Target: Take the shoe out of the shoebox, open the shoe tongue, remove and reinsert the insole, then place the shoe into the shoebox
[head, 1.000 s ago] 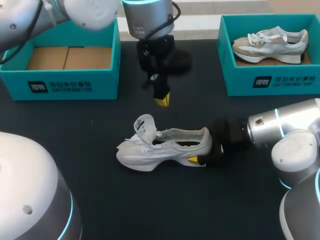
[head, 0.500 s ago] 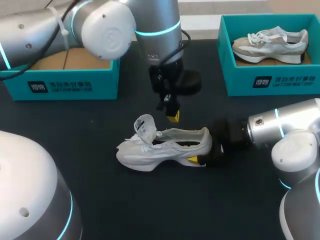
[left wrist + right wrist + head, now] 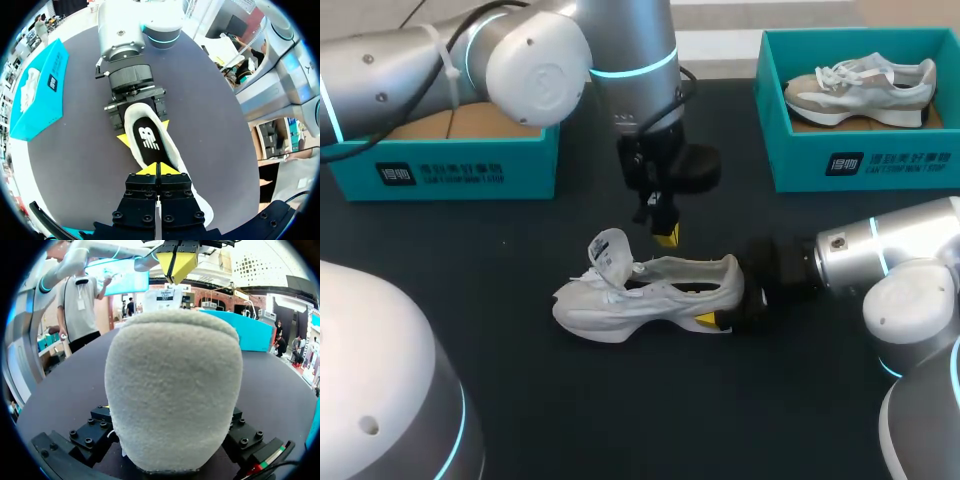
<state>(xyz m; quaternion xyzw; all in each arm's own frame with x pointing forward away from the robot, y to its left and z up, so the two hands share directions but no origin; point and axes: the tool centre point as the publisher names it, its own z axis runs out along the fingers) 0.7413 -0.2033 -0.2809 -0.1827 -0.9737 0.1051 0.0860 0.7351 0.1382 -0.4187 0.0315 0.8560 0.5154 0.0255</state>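
Note:
A white shoe [image 3: 650, 295] lies on the black table, toe to the left, its tongue [image 3: 610, 250] folded up. My right gripper [image 3: 725, 312] is shut on the shoe's heel [image 3: 172, 390], one yellow fingertip [image 3: 708, 320] showing at the sole. In the left wrist view its two tips flank the heel. My left gripper [image 3: 667, 235] hangs shut just above the shoe's opening, tips together [image 3: 157, 169] over the dark insole [image 3: 150, 142]. The same shut tips [image 3: 176, 265] show above the heel in the right wrist view. The empty teal shoebox [image 3: 450, 165] stands at the back left.
A second teal shoebox [image 3: 860, 165] at the back right holds another pale shoe [image 3: 860, 88]. My left arm crosses over the back left box. Bare black table lies in front of the shoe.
My left gripper came down and to the right toward the shoe's opening, then barely moved in the last half second. The shoe and right gripper stayed still.

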